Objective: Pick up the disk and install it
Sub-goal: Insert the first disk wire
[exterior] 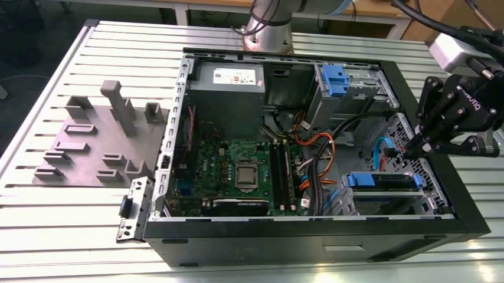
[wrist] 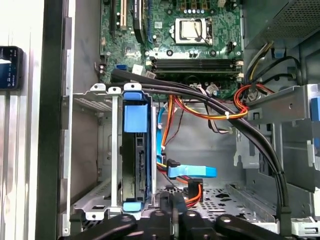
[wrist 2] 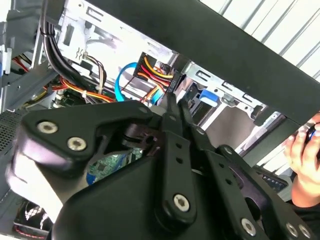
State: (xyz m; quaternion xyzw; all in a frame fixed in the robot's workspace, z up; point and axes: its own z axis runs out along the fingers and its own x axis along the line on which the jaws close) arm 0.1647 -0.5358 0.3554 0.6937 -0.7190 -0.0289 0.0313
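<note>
While the gripper (exterior: 411, 148) hangs over the open computer case (exterior: 236, 242) near the surface's (exterior: 47, 236) edge at the exterior view's right, the disk (exterior: 383, 181) sits in its cage at the case's near corner on that side. One disk, one gripper and one blue handle (exterior: 334, 76) on the far cage are visible. In the second wrist view the fingers (wrist 2: 172, 112) are pressed together with nothing between them. In the first wrist view the disk (wrist: 136, 150) stands on edge between metal rails. I judge it stiff, fairly heavy and shock-sensitive; its blue bracket (wrist: 136, 117) looks the safest hold.
</note>
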